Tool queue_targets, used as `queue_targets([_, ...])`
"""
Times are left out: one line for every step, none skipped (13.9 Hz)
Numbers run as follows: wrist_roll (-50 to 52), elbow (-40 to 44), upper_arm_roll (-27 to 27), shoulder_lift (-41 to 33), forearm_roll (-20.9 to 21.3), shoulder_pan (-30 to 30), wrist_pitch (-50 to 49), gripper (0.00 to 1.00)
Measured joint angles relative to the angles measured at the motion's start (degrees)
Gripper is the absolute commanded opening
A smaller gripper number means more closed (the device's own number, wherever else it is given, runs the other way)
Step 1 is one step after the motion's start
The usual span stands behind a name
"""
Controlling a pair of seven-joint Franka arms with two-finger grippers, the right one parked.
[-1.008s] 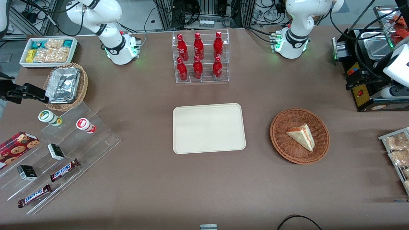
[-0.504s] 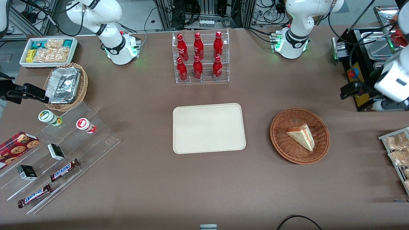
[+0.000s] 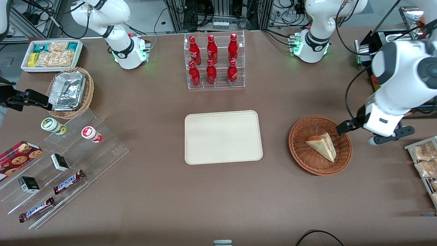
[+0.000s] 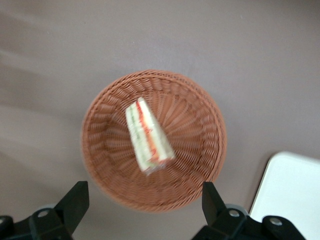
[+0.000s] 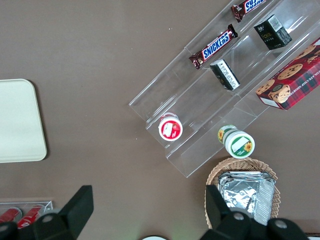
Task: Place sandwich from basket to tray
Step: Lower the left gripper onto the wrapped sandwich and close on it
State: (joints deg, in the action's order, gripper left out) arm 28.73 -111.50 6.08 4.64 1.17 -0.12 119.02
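Observation:
The sandwich [image 3: 322, 146], a pale wedge with a red and green filling stripe, lies in the round reddish-brown wicker basket [image 3: 300, 153]. My left gripper [image 3: 375, 129] hangs high over the table beside the basket's rim, on the side toward the working arm's end. In the left wrist view the gripper [image 4: 143, 190] is open and holds nothing. Its two dark fingertips [image 4: 77, 192] are spread wide above the basket [image 4: 200, 115], with the sandwich [image 4: 147, 137] well below them. The cream tray [image 3: 223, 136] sits bare mid-table beside the basket, and one corner of the tray [image 4: 295, 195] shows in the wrist view.
A clear rack of red bottles [image 3: 214, 61] stands farther from the front camera than the tray. A wire rack of snack packets [image 3: 423, 160] and black equipment [image 3: 385, 99] sit at the working arm's end. Acrylic steps with snacks [image 3: 61, 164] and a foil-filled tan basket [image 3: 70, 92] lie toward the parked arm's end.
My left arm has swung in from the working arm's end of the table and come nearer the front camera. It now hangs beside the basket. The sandwich, basket and tray have not moved.

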Motion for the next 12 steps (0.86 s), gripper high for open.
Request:
queue_targets([4.1, -2.7, 0.1, 0.0, 0.1, -0.2, 4.6, 1.00])
queue_targets([8.1, -5.5, 0.1, 0.0, 0.1, -0.3, 9.4, 1.00])
queue_targets([11.6, -8.2, 0.1, 0.0, 0.2, -0.4, 13.7, 1.00])
queue_targets([13.9, -10.6, 0.1, 0.0, 0.2, -0.4, 16.8, 1.00])
queue_targets([15.3, -12.6, 0.1, 0.1, 0.2, -0.4, 18.6, 1.00])
queue_targets([16.0, -13.8, 0.0, 0.2, 0.2, -0.3, 19.3, 1.00])
queue_targets([16.5, -14.5, -0.2, 0.5, 0.2, -0.3, 19.4, 1.00])
queue_targets([16.9, -14.8, -0.3, 1.1, 0.2, -0.3, 19.4, 1.00])
queue_targets([17.4, -14.9, -0.3, 1.8, 0.2, -0.3, 19.4, 1.00])
queue_targets([18.3, -15.0, -0.3, 2.6, 0.2, -0.3, 19.5, 1.00])
queue_targets([19.1, -15.0, -0.3, 3.4, 0.2, -0.3, 19.5, 1.00])
queue_targets([19.6, -15.0, -0.3, 4.3, 0.2, -0.3, 19.7, 1.00])
